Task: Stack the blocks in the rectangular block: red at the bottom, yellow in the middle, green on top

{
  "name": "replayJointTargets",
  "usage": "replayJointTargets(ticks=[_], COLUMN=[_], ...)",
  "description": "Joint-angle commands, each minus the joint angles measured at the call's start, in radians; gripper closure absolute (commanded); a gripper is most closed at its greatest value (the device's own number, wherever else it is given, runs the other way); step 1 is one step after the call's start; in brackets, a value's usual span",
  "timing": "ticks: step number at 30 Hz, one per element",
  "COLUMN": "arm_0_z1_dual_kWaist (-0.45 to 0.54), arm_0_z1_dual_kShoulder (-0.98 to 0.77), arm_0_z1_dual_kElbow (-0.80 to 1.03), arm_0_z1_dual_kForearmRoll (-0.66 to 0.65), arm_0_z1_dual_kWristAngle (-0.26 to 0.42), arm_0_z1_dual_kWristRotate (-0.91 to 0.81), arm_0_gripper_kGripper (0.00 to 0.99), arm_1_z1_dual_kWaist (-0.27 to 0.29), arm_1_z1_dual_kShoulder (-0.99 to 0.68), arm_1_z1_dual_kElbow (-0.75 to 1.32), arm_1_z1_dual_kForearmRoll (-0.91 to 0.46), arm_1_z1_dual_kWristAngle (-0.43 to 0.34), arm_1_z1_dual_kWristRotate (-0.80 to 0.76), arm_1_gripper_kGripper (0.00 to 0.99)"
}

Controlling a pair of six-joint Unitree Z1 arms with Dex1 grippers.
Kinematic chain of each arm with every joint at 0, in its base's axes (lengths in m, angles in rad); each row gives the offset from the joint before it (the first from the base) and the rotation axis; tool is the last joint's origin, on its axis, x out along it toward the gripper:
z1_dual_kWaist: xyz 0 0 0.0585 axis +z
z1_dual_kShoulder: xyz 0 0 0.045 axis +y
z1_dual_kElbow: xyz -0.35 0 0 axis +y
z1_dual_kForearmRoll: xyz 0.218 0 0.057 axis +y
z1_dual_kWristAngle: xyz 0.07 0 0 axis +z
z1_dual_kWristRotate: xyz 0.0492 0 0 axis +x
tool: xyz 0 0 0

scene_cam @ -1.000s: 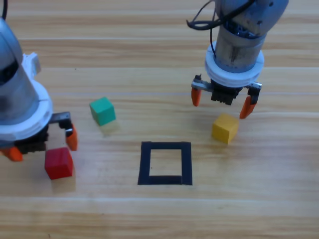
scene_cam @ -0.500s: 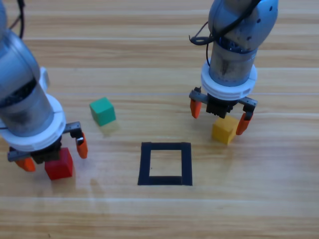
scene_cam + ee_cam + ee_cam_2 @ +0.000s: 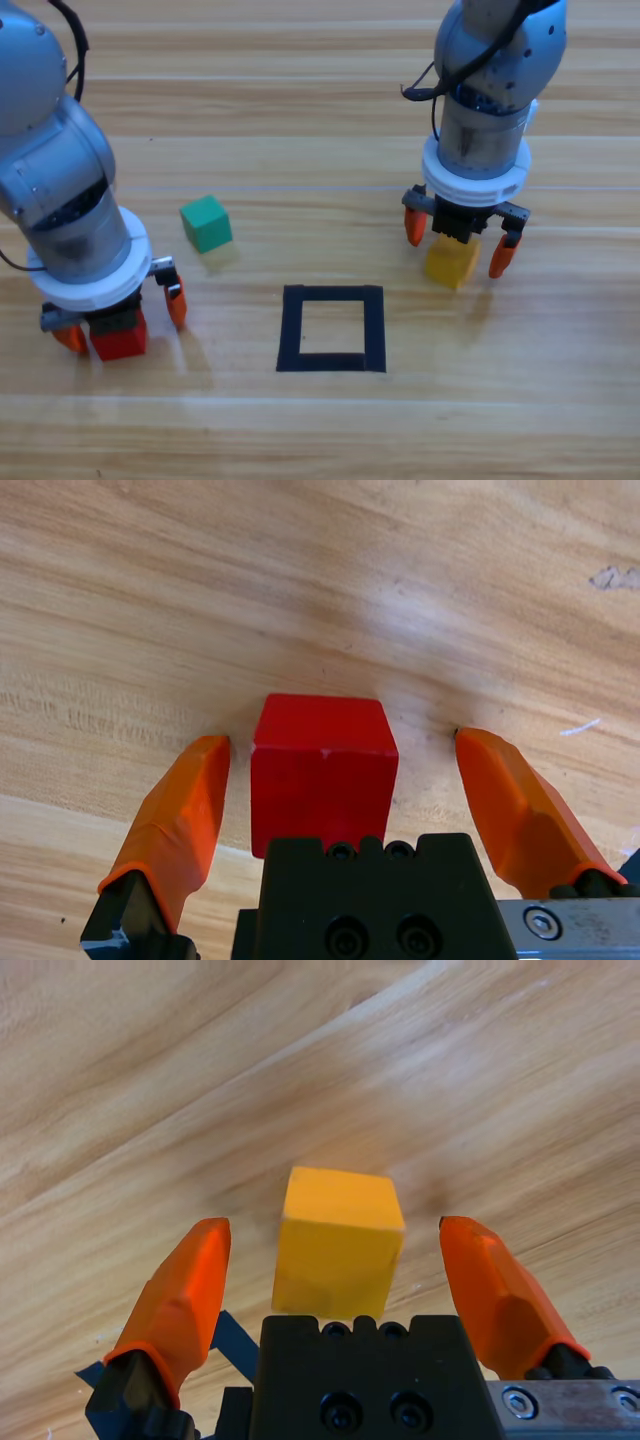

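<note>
- The left gripper [image 3: 120, 318] has its jaws spread wide, one on either side of the red cube [image 3: 119, 337]; in its wrist view the left finger [image 3: 175, 820] stands just beside the cube's face while the right finger [image 3: 520, 815] has a clear gap, so neither is gripping it yet
- To grasp well, I judge this gripper should shift a little so the cube sits midway between the jaws, then close squarely on two opposite faces, low enough that the cube does not tip or slide along the table [image 3: 300, 120]
- The right gripper [image 3: 459, 242] is likewise spread wide, astride the yellow cube [image 3: 449, 262]; the cube is turned slightly against the jaw line and clear of both fingers [image 3: 178, 1295]
- Red goes down first, so the left grasp looks like the step that matters; the yellow grasp can wait
- The red cube lies at the near left, the yellow cube to the right and a little farther back
- Between them is the black tape square [image 3: 332, 328], nothing inside it, and the green cube [image 3: 206, 222] sits apart, farther back and left of the square
</note>
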Motion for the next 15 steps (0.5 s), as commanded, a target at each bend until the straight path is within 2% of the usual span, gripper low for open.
replayJointTargets(ticks=[1, 5, 8, 11, 12, 15], arm_0_z1_dual_kWaist=[0.049, 0.067, 0.066, 0.066, 0.066, 0.063], arm_0_z1_dual_kShoulder=[0.032, 0.035, 0.035, 0.036, 0.036, 0.038], arm_0_z1_dual_kElbow=[0.035, 0.039, 0.039, 0.019, 0.010, -0.033], arm_0_z1_dual_kForearmRoll=[-0.039, -0.040, -0.035, -0.008, 0.000, 0.026], arm_0_z1_dual_kWristAngle=[-0.004, -0.018, -0.030, -0.037, -0.035, -0.044], arm_0_z1_dual_kWristRotate=[0.019, 0.048, 0.069, 0.100, 0.115, 0.164], arm_0_gripper_kGripper=[0.102, 0.312, 0.447, 0.649, 0.683, 0.686], arm_1_z1_dual_kWaist=[-0.045, -0.044, -0.044, -0.044, -0.044, -0.044], arm_1_z1_dual_kShoulder=[0.094, 0.117, 0.133, 0.140, 0.138, 0.123], arm_1_z1_dual_kElbow=[0.015, 0.012, 0.006, 0.003, 0.001, 0.000], arm_1_z1_dual_kForearmRoll=[0.009, 0.009, 0.009, 0.009, 0.009, 0.009], arm_1_z1_dual_kWristAngle=[0.025, 0.051, 0.068, 0.078, 0.078, 0.078], arm_1_z1_dual_kWristRotate=[0.031, 0.055, 0.054, 0.054, 0.052, 0.040], arm_1_gripper_kGripper=[0.068, 0.133, 0.140, 0.179, 0.179, 0.183])
